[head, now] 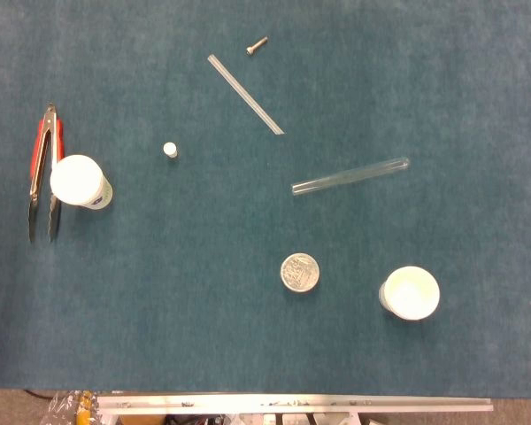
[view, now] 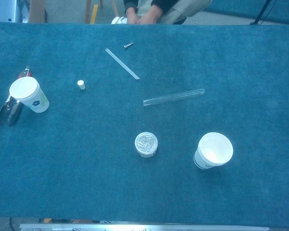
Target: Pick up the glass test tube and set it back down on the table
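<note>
The glass test tube lies flat on the blue cloth, right of centre, its open end toward the left and its rounded end up to the right. The chest view shows the same test tube lying alone with free cloth around it. The tip of my left hand just shows at the far left edge of the head view; my right hand is out of view.
A thin clear rod and a small screw lie behind the tube. A round tin and a paper cup stand in front of it. At the left are another paper cup, red-handled tongs and a small white cap. A seated person is beyond the far edge.
</note>
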